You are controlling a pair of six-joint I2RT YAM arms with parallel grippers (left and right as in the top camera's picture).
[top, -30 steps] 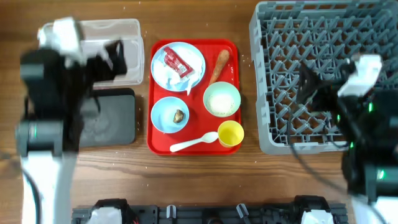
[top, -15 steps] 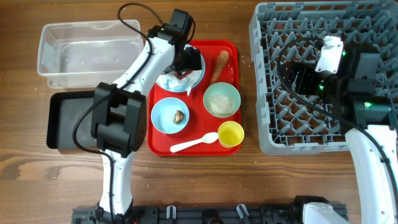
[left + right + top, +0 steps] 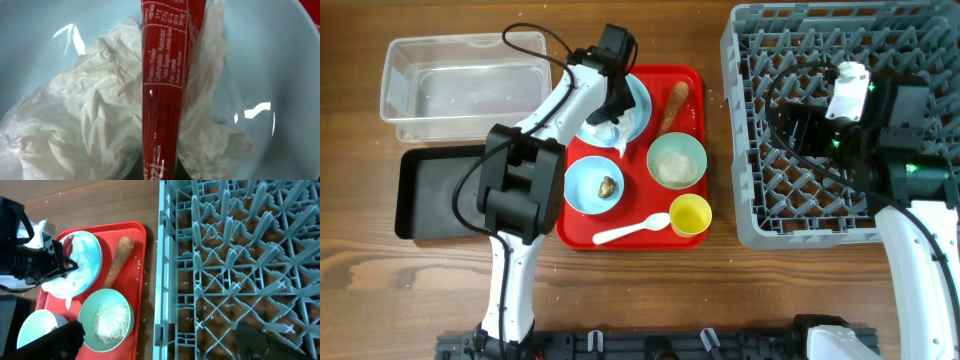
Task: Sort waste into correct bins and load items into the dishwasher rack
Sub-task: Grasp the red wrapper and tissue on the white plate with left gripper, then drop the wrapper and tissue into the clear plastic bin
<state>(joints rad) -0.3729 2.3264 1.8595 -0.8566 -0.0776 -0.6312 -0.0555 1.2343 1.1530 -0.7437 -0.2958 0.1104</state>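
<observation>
My left gripper [image 3: 613,100] is down on the light blue plate [image 3: 640,108] at the back of the red tray, shut on the red foil wrapper [image 3: 165,100]. The wrapper runs up from between its jaws over crumpled white tissue [image 3: 90,125] on the plate [image 3: 285,60]. Beside the plate lies the carrot [image 3: 673,105]. A pale green bowl [image 3: 676,160] holds white grains. A brown scrap [image 3: 607,186] sits in the small blue bowl [image 3: 582,190]. The yellow cup [image 3: 691,215] and white spoon [image 3: 632,230] are at the tray's front. My right gripper [image 3: 157,342] hangs open over the dishwasher rack's [image 3: 820,60] left edge.
The clear bin [image 3: 460,85] stands at the back left with the black bin [image 3: 430,190] just in front of it. The red tray [image 3: 695,75] lies between the bins and the rack. Loose grains are scattered inside the rack [image 3: 240,270].
My left arm came from over the clear bin to the plate, and its jaws closed on the red wrapper. My right arm settled over the rack's left side.
</observation>
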